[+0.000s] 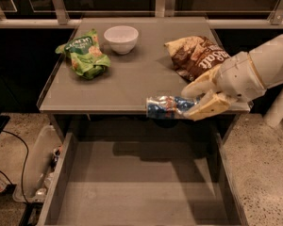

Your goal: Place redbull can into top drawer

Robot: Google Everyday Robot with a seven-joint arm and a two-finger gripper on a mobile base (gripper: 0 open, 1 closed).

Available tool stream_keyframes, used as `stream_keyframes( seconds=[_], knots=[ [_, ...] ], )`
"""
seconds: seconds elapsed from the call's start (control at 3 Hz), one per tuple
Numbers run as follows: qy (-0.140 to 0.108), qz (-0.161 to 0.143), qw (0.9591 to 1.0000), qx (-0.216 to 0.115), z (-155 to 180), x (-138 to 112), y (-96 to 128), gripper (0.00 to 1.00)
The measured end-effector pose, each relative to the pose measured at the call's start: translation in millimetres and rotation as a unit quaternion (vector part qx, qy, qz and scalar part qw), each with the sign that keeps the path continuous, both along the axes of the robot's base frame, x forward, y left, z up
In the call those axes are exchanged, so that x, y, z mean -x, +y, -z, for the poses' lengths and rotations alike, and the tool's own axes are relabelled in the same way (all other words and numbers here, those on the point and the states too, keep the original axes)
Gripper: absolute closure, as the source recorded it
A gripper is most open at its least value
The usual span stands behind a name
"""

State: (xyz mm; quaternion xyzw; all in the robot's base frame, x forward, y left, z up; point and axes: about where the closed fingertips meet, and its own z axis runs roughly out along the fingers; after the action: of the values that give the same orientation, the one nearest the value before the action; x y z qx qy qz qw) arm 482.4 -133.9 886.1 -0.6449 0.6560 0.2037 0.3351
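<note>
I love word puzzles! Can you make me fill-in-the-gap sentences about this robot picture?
The gripper holds the redbull can at the ____ edge of the table.
The open top drawer has ____ inside.
The bowl is ____ in colour.
Missing words: front; nothing; white.

Green snack bag (85,55), white bowl (121,38), brown chip bag (195,55)

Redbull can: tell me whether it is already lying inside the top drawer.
No, the redbull can is held sideways in the gripper at the front edge of the table, above the open top drawer.
</note>
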Motion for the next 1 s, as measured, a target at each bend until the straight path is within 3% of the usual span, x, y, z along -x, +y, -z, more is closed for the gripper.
stream_keyframes(
  seconds=[0.33,0.67,1.0],
  knots=[
    [0.007,0.039,0.9992,0.008,13,46,-14,1.00],
    [0.017,0.098,0.9949,0.012,43,77,-13,1.00],
    [0.024,0.154,0.9878,0.001,83,89,-7,1.00]
  ],
)
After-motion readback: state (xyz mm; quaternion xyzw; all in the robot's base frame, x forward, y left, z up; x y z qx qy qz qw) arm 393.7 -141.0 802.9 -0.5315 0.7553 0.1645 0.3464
